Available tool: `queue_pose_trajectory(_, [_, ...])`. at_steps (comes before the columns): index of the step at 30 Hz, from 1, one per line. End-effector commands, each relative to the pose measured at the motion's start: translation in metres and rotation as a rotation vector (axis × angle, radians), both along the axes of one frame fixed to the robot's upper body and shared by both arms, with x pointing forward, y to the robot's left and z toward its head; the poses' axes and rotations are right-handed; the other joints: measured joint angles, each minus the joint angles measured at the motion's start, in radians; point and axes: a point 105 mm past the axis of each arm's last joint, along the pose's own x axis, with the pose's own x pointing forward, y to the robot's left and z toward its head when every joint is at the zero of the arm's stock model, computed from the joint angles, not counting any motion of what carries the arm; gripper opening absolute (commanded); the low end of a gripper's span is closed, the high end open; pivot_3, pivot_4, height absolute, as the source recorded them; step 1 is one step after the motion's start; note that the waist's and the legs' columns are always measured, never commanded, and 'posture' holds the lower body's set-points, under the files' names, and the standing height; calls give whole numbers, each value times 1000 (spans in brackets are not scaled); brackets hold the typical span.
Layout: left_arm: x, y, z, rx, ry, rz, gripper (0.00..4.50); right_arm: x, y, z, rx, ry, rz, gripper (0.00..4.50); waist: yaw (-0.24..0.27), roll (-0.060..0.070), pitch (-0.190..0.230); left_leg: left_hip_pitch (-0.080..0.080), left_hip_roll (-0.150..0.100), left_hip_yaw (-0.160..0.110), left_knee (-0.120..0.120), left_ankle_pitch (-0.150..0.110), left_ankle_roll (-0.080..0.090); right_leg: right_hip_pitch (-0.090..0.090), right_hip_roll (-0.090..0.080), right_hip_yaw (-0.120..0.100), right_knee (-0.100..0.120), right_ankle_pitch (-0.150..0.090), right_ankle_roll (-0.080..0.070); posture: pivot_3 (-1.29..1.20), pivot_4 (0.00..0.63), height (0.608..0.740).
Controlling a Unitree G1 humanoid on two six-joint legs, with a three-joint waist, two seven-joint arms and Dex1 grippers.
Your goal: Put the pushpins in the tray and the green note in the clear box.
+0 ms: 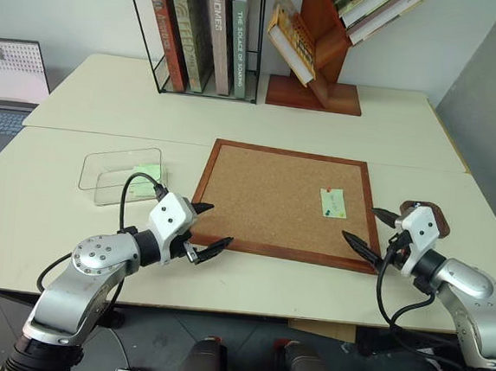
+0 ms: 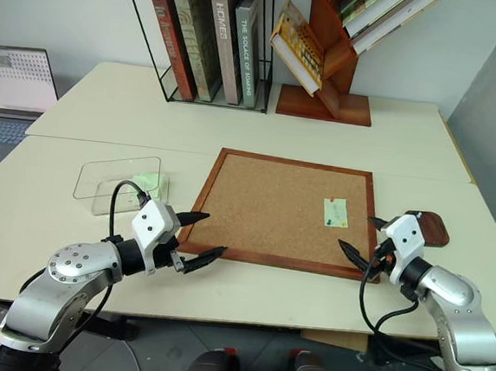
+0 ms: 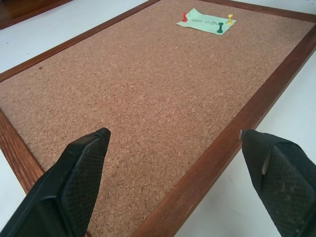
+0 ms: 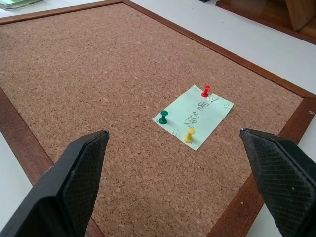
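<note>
Bright, even light falls from overhead across the pale worktop (image 1: 248, 281), with no glare and only faint, soft shadows along the corkboard (image 1: 281, 201) frame. Both head views are sharp to their edges. In the wrist views the close black fingers (image 4: 74, 187) look slightly soft.

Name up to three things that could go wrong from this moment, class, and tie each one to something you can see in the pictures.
1. Three pushpins (red, green, yellow) pin the green note to the corkboard; tugging the note first would probably tear it.
2. The pins are tiny beside the open right gripper, so one might slip and roll away.
3. The clear box already holds green paper, and the open left gripper hangs nearby; a clumsy drop could knock it.
</note>
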Motion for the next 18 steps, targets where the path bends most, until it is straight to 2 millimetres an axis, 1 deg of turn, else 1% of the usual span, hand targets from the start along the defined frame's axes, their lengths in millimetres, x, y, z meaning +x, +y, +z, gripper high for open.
queue_pose_trajectory(1, [-1,-2,19,-36,-70,-3,4478,2,-3,15,-16,-65,7,4500,0,0,0,0,0,0,0,0,0,0,0,0,0,0,0,0,150,740])
queue_pose_trajectory(10, [-1,-5,14,-7,-45,-10,4478,2,1,16,-18,-65,26,4500,0,0,0,0,0,0,0,0,0,0,0,0,0,0,0,0,150,740])
queue_pose_trajectory(18, [4,-8,17,-34,-35,-1,4478,1,2,16,-19,-63,32,4500,0,0,0,0,0,0,0,0,0,0,0,0,0,0,0,0,150,740])
